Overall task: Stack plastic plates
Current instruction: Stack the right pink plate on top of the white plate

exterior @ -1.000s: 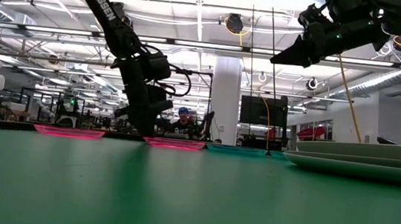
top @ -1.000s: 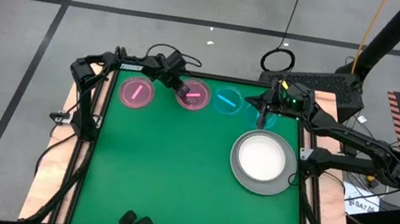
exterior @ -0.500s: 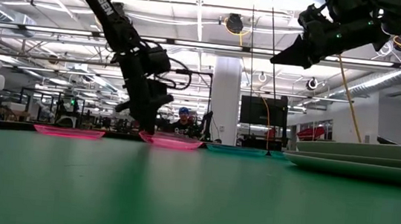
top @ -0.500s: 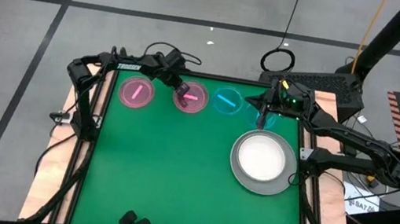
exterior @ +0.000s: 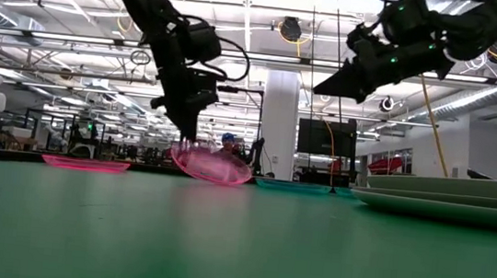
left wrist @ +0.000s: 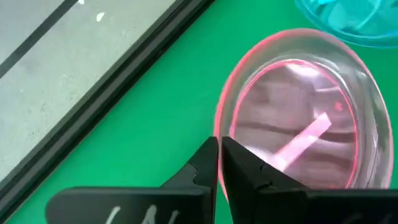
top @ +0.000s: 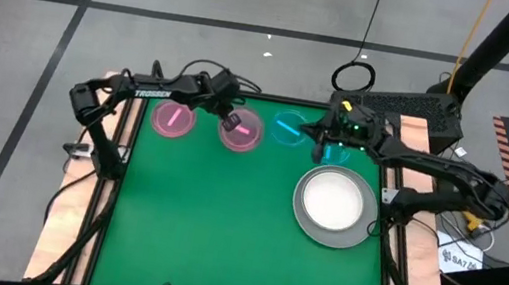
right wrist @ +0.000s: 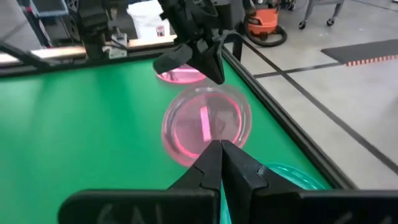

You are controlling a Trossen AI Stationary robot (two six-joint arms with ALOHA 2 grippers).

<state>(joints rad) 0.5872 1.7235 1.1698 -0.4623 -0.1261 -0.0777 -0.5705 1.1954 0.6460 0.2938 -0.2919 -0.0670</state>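
Note:
My left gripper (top: 231,119) is shut on a small translucent pink plate (top: 242,133), which is raised and tilted in the low view (exterior: 212,166). A second pink plate (top: 172,118) lies flat near the far left corner. Two small blue plates (top: 289,128) (top: 339,154) lie flat along the far edge. My right gripper (top: 318,152) hangs shut in the air (exterior: 328,84) between the blue plates and touches nothing. A stack with a grey plate below and a white plate on top (top: 333,207) sits on the right side. My left gripper pinches the pink plate's rim (left wrist: 219,132) between its two fingers, on the plate's far-left side. The fingers come from above, pointing down (exterior: 184,135). The plate hangs tilted, held edge highest, opposite edge (exterior: 237,180) low near the table.
The green mat (top: 211,227) is bare across its near half and its left side. A raised black frame (top: 271,99) runs along the far edge. People and equipment stand in the room beyond the table.
My left gripper has risen while shut on the pink plate's rim. The plate has gone from lying flat to lifted and tilted, and has moved slightly toward the near edge. My right gripper has shifted a little toward the table's left.

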